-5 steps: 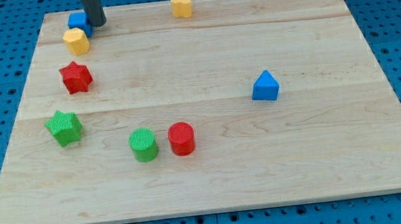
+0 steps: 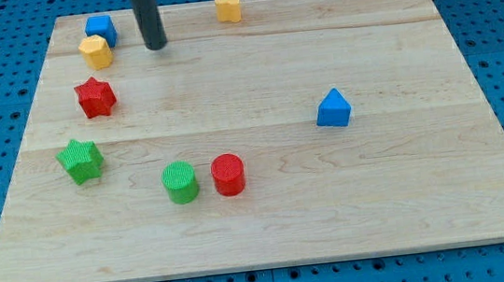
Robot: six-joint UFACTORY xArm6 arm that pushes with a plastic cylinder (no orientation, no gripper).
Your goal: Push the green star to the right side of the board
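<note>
The green star (image 2: 80, 161) lies near the board's left edge, below the red star (image 2: 95, 97). My tip (image 2: 157, 47) touches the board near the view's top, to the right of the yellow block (image 2: 95, 51) and the blue block (image 2: 100, 28). It is well above and to the right of the green star, touching no block.
A green cylinder (image 2: 180, 182) and a red cylinder (image 2: 228, 174) stand side by side at lower middle. A blue triangular block (image 2: 333, 109) sits at right of centre. A second yellow block (image 2: 228, 6) is at the top edge. The wooden board (image 2: 335, 217) lies on a blue pegboard.
My tip has moved to the right and slightly down, away from the blue block at the top left. No block has moved.
</note>
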